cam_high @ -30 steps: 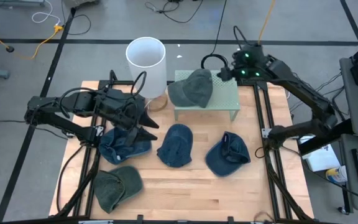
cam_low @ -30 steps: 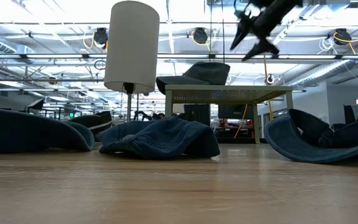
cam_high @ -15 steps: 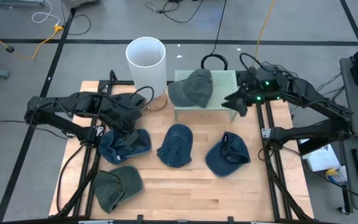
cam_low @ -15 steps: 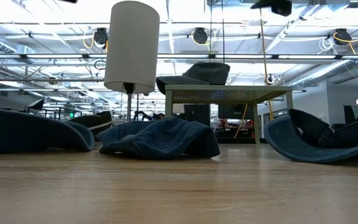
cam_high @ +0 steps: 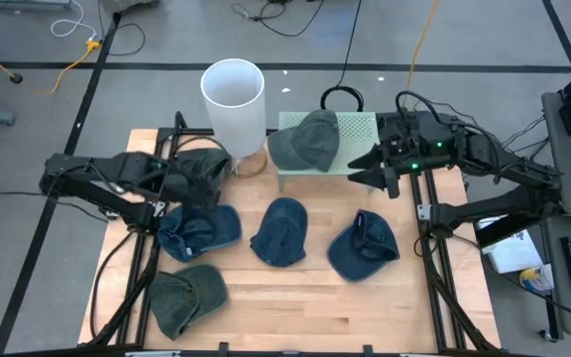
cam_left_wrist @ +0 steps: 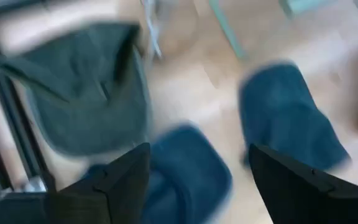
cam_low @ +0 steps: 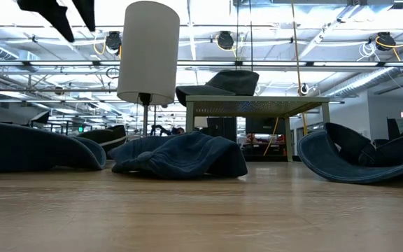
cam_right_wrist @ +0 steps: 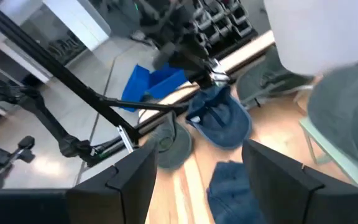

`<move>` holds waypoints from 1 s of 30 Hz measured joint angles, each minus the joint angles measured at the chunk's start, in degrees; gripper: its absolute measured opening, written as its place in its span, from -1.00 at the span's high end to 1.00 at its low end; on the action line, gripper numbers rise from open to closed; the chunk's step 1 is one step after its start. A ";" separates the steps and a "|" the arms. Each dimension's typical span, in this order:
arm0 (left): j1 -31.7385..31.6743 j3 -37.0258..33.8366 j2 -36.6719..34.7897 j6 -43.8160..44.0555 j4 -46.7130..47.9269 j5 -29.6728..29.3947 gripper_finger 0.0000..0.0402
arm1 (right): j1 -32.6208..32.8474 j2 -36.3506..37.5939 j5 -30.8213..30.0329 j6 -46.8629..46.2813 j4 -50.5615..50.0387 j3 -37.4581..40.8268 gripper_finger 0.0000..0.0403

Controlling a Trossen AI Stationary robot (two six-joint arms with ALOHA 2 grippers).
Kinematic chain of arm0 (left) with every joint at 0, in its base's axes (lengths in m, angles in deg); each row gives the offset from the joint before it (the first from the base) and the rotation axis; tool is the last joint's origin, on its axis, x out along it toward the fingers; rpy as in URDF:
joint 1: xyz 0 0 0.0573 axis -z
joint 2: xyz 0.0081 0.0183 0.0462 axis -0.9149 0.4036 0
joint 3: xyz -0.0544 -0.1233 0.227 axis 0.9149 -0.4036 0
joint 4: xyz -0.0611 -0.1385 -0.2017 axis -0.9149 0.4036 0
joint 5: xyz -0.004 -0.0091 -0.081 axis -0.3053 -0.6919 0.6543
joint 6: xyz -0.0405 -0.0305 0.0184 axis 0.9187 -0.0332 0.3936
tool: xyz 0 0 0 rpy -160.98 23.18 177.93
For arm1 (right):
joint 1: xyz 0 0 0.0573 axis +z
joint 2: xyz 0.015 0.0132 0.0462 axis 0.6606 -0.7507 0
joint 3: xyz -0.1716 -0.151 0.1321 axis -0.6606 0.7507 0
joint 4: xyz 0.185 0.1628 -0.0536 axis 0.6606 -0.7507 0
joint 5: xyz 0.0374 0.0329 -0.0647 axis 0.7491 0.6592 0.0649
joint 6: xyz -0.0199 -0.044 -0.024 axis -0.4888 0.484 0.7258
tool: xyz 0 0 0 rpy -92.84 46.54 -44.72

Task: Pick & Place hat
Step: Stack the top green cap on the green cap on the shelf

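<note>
Wooden worktop (cam_high: 295, 293) carries four loose hats around the green stand (cam_high: 360, 159), which already bears a grey-green hat (cam_high: 305, 142); left fingers (cam_high: 200, 191) spread, empty, should drop squarely onto the blue hat (cam_high: 198, 230) below, right fingers (cam_high: 375, 171) likewise apart beside the stand.

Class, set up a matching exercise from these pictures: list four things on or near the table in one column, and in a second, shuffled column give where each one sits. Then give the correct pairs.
Things:
1. Grey-green cap
2. White cylinder
3. Olive cap
4. Right gripper

Places:
A. Near the table's front left corner
B. On top of the small green stand
C. Open in the air, by the stand's right end
D. Upright, just left of the stand

Pairs: 1-B, 2-D, 3-A, 4-C
</note>
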 joint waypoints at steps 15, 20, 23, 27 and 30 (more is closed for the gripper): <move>4.46 -28.08 0.05 7.20 -17.52 -11.23 -0.38 | 4.63 -0.31 -6.11 10.52 -0.33 0.00 -0.11; 1.79 -35.92 0.16 8.07 -24.86 -13.19 -0.31 | 5.07 -0.31 -6.16 13.21 0.07 0.00 -0.11; -0.17 -39.78 0.17 7.60 -31.21 -14.03 -0.28 | 5.07 -0.31 -6.17 13.37 0.85 0.00 -0.11; -2.43 -43.42 0.44 1.38 -42.11 -13.97 -0.28 | 5.07 -0.31 -6.16 13.58 3.08 0.00 -0.11; -3.78 -44.48 1.70 -4.20 -46.94 -13.56 -0.29 | 5.07 -0.31 -6.16 13.59 5.39 0.00 -0.11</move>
